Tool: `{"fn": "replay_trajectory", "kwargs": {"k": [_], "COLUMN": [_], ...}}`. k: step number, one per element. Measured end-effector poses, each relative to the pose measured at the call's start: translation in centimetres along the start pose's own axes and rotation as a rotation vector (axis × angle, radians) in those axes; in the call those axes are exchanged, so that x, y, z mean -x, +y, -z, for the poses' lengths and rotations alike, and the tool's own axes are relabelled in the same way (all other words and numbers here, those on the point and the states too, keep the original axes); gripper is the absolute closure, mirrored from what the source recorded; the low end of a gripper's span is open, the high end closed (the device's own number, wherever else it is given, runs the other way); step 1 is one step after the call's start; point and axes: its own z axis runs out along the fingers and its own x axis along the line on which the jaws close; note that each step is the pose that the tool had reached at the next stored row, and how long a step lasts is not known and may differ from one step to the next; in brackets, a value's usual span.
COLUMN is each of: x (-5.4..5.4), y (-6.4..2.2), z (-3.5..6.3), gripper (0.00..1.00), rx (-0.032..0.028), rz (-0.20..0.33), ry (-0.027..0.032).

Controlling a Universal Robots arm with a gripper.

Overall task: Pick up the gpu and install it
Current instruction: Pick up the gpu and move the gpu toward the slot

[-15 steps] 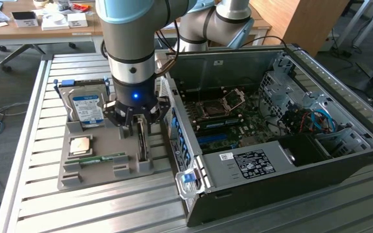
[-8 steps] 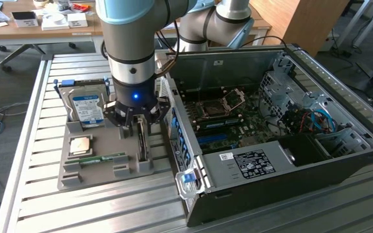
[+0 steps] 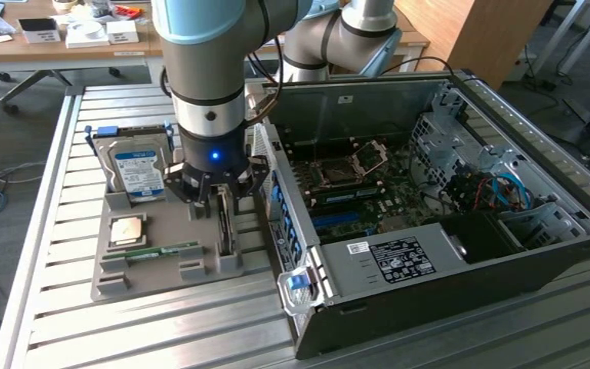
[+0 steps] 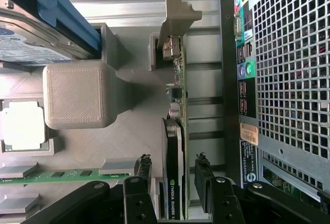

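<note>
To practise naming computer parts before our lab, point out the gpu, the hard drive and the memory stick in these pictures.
gpu [image 4: 173, 157]: wrist view, on its black fan housing.
hard drive [image 3: 137, 171]: exterior view, on its blue-white label.
memory stick [image 3: 162, 250]: exterior view, on the middle of its green strip.

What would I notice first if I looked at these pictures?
The big grey-and-blue robot arm reaches down to a grey tray, its pincer open on either side of the gpu, which stands on its edge. On the exterior view's right of the tray lies a black computer case with its side open, insides showing.
</note>
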Motion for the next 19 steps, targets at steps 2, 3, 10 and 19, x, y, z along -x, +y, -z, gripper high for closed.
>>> {"fn": "replay_trajectory", "kwargs": {"k": [2, 3, 10, 19], "x": [0.00, -0.01, -0.05, -0.06], "y": [-0.01, -0.01, 0.39, 0.52], "z": [-0.20, -0.30, -0.59, -0.70], "gripper": [0.53, 0.53, 0.53, 0.53], "rx": [0.0000, 0.0000, -0.0001, -0.0001], "rz": [0.000, 0.000, 0.000, 0.000], "ry": [0.0000, 0.0000, 0.0001, 0.0001]}}
